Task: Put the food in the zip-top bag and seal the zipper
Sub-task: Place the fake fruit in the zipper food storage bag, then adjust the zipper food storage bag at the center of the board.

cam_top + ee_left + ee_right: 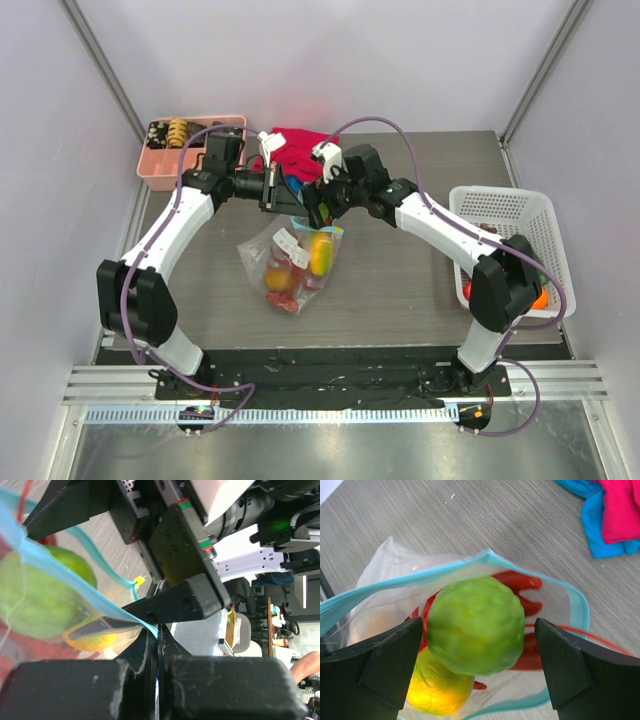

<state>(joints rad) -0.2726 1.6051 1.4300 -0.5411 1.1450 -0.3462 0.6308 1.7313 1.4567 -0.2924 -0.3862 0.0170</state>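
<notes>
The zip-top bag (255, 250) hangs by its rim from the left gripper, its teal zipper (445, 566) gaping, with a green fruit (476, 625) in the mouth above a yellow fruit (437, 692) and the red lobster (517, 582). The left gripper (152, 635) is pressed together on the bag's zipper edge, while the right gripper (479, 625) hangs spread over the mouth, blocking it. Red and blue cloths (615, 515) lie just behind the bag, and a white basket (505, 215) stands well to its right
</notes>
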